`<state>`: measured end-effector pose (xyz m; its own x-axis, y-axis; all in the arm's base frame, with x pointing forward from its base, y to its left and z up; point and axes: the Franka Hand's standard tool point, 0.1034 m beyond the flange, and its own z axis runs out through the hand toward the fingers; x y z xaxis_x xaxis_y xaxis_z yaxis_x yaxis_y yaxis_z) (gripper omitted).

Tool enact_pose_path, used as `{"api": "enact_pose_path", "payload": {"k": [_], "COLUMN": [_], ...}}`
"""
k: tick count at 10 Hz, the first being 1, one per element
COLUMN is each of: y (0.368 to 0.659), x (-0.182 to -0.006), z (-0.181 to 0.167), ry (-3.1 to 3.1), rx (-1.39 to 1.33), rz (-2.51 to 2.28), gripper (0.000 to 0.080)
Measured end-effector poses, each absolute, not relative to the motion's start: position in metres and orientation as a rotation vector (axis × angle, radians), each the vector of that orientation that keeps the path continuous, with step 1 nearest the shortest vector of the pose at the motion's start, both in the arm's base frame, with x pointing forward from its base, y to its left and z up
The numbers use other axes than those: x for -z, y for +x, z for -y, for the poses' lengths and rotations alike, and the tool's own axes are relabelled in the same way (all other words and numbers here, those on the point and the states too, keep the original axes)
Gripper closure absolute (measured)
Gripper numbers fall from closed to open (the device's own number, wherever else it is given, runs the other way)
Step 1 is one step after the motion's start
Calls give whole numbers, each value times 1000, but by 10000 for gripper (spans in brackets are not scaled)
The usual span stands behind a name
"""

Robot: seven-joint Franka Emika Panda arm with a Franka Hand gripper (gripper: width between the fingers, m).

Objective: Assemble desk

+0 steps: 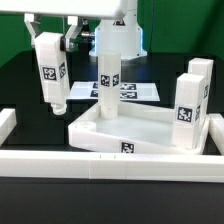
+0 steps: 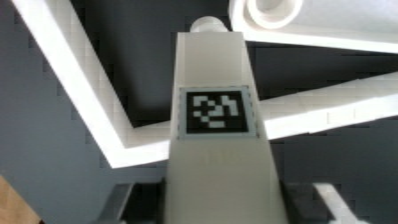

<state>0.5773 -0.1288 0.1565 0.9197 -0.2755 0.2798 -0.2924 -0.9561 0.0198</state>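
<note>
The gripper (image 1: 51,40) is clamped on a white leg block (image 1: 108,82), its two fingers pressed against the block's upper end with the jaws partly apart, as wide as the block. In the wrist view the same leg (image 2: 217,140) runs straight away from the camera between the dark fingers (image 2: 331,200), with a black-and-white tag on the face toward the lens.

The arm comes down from above, at the upper left of the exterior view, with the leg hanging slightly tilted under it. The leg's lower end is in the air off the exterior view's left of the tabletop (image 1: 150,130), a wide white tray lying flat on the dark table (image 1: 20,85).

A second leg (image 1: 51,72) stands upright at the tray's back corner on the exterior view's left. Two more legs (image 1: 192,95) stand upright at the tray's corners on the exterior view's right. The marker board (image 1: 140,92) lies flat behind the tray, and a low white wall (image 1: 110,163) runs along the front.
</note>
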Motion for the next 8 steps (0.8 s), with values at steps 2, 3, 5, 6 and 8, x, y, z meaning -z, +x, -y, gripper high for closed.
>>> {"api": "enact_pose_path", "payload": {"k": [2,3,5,6,8], "y": [578,582,577,581,585], "x": [-157,-159,-157,-160,-160], "z": [129,131,112,105,98], "ry": [3014,2971,2966,2975,2992], "rx": [-438,-548,-625,-638,-625], "rz": [445,433,445,453,494], "gripper": [509,509,509,509,509]}}
